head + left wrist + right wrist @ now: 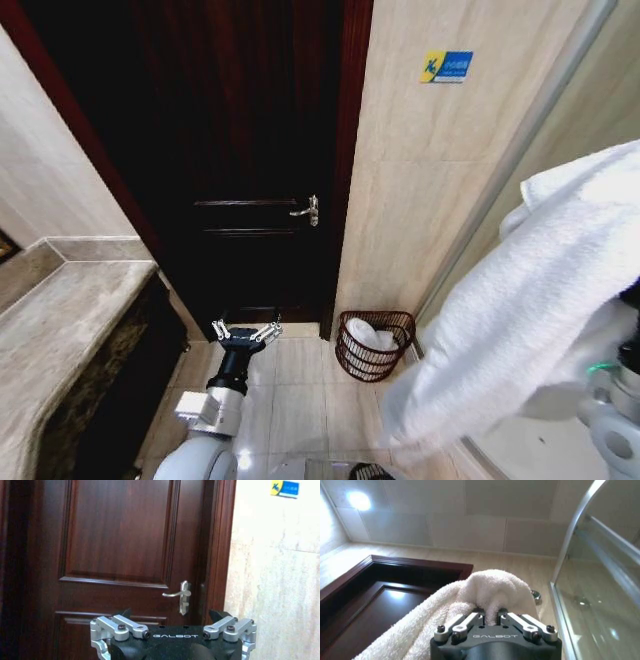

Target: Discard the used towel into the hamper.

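The used towel (520, 310) is white and thick and hangs high on the right of the head view, draped down over my right arm (615, 425). In the right wrist view my right gripper (490, 618) is shut on a bunched fold of the towel (492, 587). The hamper (351, 358) is a dark reddish-brown wicker basket on the floor by the tiled wall, below and left of the towel, with something white inside it. My left gripper (245, 333) is low, left of the hamper, open and holding nothing (172, 624), pointing at the door.
A dark wooden door (240, 150) with a metal handle (308, 211) stands ahead. A stone counter (60, 330) runs along the left. A glass shower partition (530, 140) is on the right. Tiled floor (290, 400) lies between my left arm and the hamper.
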Controlling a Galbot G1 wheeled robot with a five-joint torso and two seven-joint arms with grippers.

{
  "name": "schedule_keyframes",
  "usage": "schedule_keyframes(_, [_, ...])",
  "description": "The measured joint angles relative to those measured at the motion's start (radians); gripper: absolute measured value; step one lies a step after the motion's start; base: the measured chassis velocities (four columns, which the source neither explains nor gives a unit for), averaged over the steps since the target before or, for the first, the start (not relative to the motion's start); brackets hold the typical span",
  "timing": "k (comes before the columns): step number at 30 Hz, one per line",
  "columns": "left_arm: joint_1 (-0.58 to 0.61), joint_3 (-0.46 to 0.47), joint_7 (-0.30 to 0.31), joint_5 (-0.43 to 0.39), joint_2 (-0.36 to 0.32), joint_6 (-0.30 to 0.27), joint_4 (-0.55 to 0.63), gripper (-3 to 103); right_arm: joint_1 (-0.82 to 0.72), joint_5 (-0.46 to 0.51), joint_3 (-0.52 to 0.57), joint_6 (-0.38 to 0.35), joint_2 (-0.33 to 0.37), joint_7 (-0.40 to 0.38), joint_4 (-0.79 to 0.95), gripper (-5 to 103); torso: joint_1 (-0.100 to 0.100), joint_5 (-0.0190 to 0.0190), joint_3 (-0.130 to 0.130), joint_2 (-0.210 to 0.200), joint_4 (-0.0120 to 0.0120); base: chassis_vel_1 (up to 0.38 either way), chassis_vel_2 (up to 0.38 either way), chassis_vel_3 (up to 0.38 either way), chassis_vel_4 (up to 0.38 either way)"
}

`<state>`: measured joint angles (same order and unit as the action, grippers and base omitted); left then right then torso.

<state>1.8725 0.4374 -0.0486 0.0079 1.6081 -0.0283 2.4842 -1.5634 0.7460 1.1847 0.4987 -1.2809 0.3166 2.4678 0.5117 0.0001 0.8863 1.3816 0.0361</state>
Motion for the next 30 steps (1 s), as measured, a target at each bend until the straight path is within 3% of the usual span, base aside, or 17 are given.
schedule_keyframes(10, [0.0, 0.0, 0.0, 0.0, 0.0, 0.0, 0.0, 100, 0.018, 0.001, -0.022, 0.004, 0.016, -0.001, -0.025, 14, 0.001, 0.0, 0.0, -0.001, 0.0004, -0.186, 0.188, 0.133, -0.146])
schedule_keyframes(30, [0.0, 0.0, 0.0, 0.0, 0.0, 0.0, 0.0, 100, 0.159, -0.048, -0.207, 0.023, 0.076, 0.026, -0.258, 14, 0.0, 0.0, 0.0, 0.0, 0.0, 0.008, -0.009, -0.004, 0.009])
